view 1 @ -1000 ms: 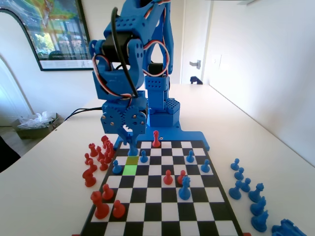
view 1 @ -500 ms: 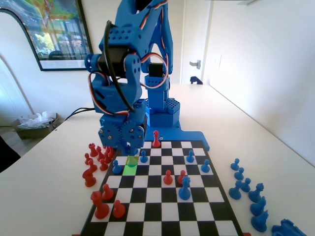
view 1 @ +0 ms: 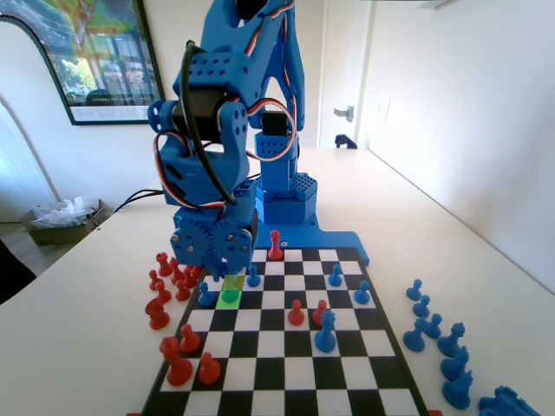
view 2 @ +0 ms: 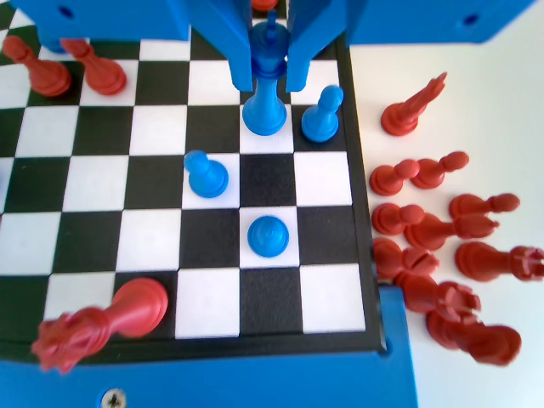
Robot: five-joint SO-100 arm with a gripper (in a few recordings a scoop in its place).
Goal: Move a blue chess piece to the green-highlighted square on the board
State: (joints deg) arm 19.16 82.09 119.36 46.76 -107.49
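Observation:
In the wrist view my gripper (view 2: 270, 85) is shut on the blue chess piece (view 2: 264, 110), a slim piece with a flared base. One jaw presses on each side of its upper part. Its base is at or just above a square in the second column from the board's (view 2: 153, 238) right edge; I cannot tell if it touches. In the fixed view the gripper (view 1: 227, 274) hangs low right over the green-highlighted square (view 1: 228, 300) and hides most of the piece.
A blue pawn (view 1: 205, 295) (view 2: 323, 112) stands one square beside the held piece, with other pawns (view 2: 206, 174) (view 2: 269, 235) nearby. Several red pieces (view 1: 169, 277) (view 2: 433, 229) lie off that board edge. A tall blue piece (view 1: 325, 331), red pawns (view 1: 296, 312) and spare blue pieces (view 1: 434, 334) are further off.
The gripper has come down and toward the fixed camera with the blue piece, from over the duller green square to over the bright green one. The other pieces have not moved.

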